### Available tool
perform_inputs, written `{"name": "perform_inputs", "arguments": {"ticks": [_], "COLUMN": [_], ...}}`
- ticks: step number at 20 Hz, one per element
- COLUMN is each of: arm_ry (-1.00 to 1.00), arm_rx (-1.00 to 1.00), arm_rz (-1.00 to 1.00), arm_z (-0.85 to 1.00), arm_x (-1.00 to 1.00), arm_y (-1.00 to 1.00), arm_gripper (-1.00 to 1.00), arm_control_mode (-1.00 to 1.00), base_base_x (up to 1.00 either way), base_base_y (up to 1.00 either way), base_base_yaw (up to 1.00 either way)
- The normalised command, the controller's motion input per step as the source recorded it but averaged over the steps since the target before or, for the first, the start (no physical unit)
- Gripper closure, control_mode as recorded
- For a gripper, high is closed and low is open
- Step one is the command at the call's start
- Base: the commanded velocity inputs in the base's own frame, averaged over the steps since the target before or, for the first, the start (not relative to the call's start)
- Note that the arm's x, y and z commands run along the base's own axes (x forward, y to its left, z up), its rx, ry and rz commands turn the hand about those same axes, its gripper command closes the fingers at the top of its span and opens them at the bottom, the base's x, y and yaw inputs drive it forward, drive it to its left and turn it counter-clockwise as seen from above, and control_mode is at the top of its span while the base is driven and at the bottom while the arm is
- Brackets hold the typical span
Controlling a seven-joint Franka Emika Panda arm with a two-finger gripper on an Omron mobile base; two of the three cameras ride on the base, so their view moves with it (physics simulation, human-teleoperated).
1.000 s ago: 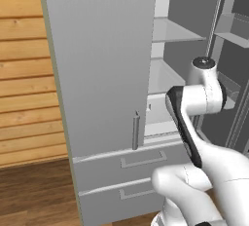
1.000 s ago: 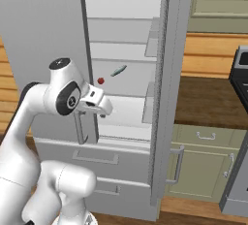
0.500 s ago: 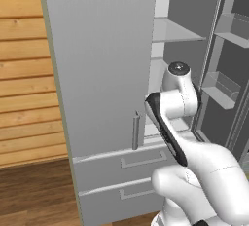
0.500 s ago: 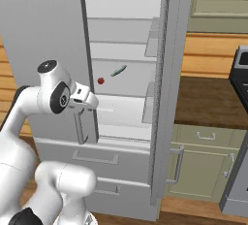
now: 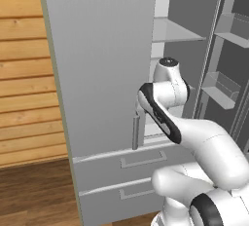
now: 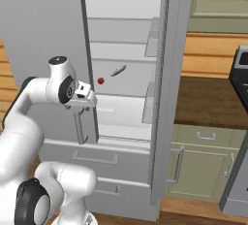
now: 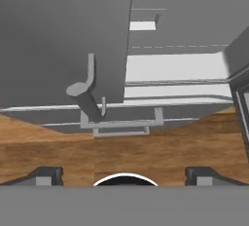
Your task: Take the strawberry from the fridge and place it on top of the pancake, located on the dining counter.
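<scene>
Strawberry is seen on a shelf inside the open fridge, beside a pale slim object, possibly a vegetable. Gripper is held spread and empty, before the closed door.

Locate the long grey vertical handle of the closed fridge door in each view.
Left base view: long grey door handle, just below centre.
Right base view: left of centre, lower half.
Hand view: upper left.
Shared landmark: upper drawer handle beneath it.
</scene>
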Motion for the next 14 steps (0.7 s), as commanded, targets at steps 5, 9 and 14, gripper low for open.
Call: {"name": "perform_inputs", "arguments": {"ticks": [5, 9, 14], "arm_ry": [-0.09, -0.17, -0.02], "arm_rx": [0.0, 0.0, 0.0], "arm_rz": [0.0, -0.01, 0.0], "arm_z": [-0.24, -0.26, -0.4], "arm_x": [0.33, 0.31, 0.27], "arm_y": [0.58, 0.11, 0.06], "arm_gripper": [-1.0, -1.0, -1.0], "arm_control_mode": [-1.0, -1.0, -1.0], "base_base_x": [0.0, 0.0, 0.0], "base_base_y": [0.0, 0.0, 0.0], "base_base_yaw": [0.0, 0.0, 0.0]}}
